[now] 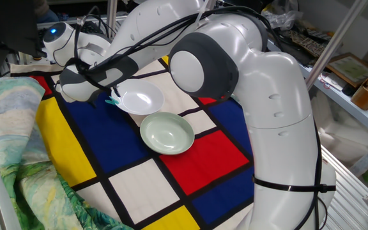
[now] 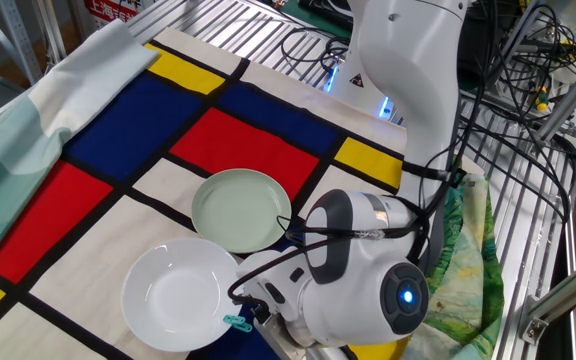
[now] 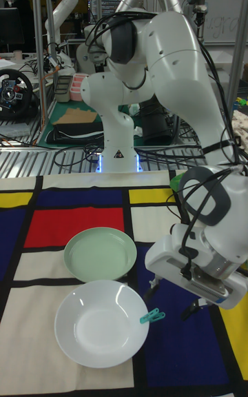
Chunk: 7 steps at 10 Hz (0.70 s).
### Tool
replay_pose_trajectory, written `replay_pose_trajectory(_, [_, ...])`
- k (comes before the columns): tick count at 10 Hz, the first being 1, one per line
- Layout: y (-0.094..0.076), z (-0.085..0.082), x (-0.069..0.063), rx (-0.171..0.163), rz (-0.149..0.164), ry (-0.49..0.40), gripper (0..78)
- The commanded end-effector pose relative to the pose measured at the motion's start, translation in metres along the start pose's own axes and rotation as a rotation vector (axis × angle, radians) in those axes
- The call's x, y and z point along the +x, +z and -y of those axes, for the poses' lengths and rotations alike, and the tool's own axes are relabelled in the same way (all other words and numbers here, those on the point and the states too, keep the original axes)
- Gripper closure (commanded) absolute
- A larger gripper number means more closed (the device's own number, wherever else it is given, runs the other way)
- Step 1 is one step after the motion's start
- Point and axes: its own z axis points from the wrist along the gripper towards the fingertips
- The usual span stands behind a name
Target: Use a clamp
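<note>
I see the white bowl (image 1: 139,98) from behind my arm's base, from the opposite far side, from the front facing the base, all three sharing it.
</note>
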Motion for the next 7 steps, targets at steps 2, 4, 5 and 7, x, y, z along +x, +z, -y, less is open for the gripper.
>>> replay_pose_trajectory(2, [0.006,-0.0063,-0.004,0.011,0.079,-0.122,0.1])
replay_pose_trajectory(4, [0.0071,-0.007,-0.0046,0.028,0.096,-0.144,0.1])
replay_pose_trajectory(5, [0.0074,-0.007,-0.0048,0.03,0.097,-0.153,0.1])
replay_pose_trajectory(7, [0.0075,-0.007,-0.0049,0.029,0.1,-0.165,0.1])
